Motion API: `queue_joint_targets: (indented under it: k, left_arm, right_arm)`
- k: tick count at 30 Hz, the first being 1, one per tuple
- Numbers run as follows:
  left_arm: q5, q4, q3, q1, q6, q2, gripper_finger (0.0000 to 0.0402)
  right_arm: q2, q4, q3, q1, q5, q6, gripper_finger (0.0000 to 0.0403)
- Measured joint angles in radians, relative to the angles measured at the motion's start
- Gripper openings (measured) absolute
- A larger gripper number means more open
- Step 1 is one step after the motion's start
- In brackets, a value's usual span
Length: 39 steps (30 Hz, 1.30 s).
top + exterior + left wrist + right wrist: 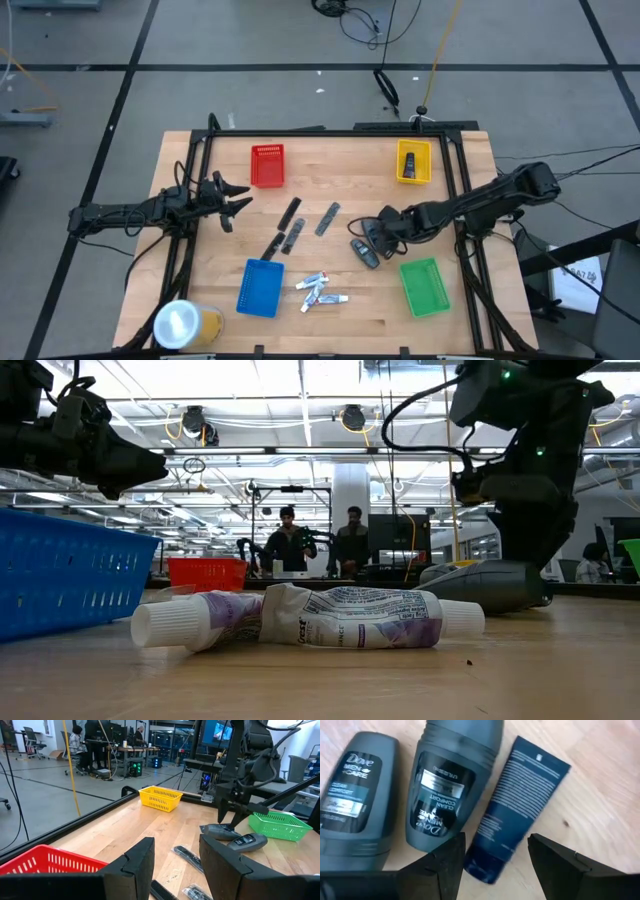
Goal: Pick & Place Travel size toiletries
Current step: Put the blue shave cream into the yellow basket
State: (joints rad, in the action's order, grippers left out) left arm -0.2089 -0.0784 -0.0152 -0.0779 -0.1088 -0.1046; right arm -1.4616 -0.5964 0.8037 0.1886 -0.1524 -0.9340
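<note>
Just under my right hand (495, 852) lie two dark grey deodorant sticks (452, 780) and a dark blue tube (520, 805), side by side on the wooden surface (330, 160). The hand hovers over them with its fingers apart and nothing between them, the blue tube's lower end sitting in line with the gap. I judge this to be the approach step of a pick: the next move calls for lowering straight down so the fingers straddle the tube without nudging the deodorant beside it, then closing.

The green basket (425, 287) is the nearest container to that hand, with the yellow basket (413, 162) farther off across the surface. My left hand (232, 200) waits out by the red basket (267, 165), fingers spread and empty. Between the two hands lie slim dark sticks (292, 228), and nearer the blue basket (260, 288) a cluster of small white toothpaste tubes (340, 618), none yet in a basket as far as I can see. A yellowish roll (185, 325) stands at the corner beyond the blue basket.

The room behind is an open lab; two people (318, 540) stand at a bench far off.
</note>
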Motion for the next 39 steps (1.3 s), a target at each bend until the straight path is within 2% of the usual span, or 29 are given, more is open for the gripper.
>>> queue_joint_targets:
  k: [17, 24, 29, 39]
  left_arm:
    - [0.000, 0.000, 0.000, 0.000, 0.000, 0.000, 0.0154]
    - [0.000, 0.000, 0.000, 0.000, 0.000, 0.000, 0.0154]
    - [0.000, 0.000, 0.000, 0.000, 0.000, 0.000, 0.0154]
    - [0.000, 0.000, 0.000, 0.000, 0.000, 0.000, 0.0154]
  right_arm:
    - [-0.026, -0.001, -0.001, -0.077, -0.006, 0.156, 0.0208]
    - [-0.026, 0.023, -0.021, -0.096, -0.056, 0.207, 0.0208]
    - [-0.024, 0.115, -0.074, -0.103, -0.029, 0.203, 0.0208]
    - [-0.023, 0.112, -0.089, -0.103, -0.034, 0.193, 0.0204]
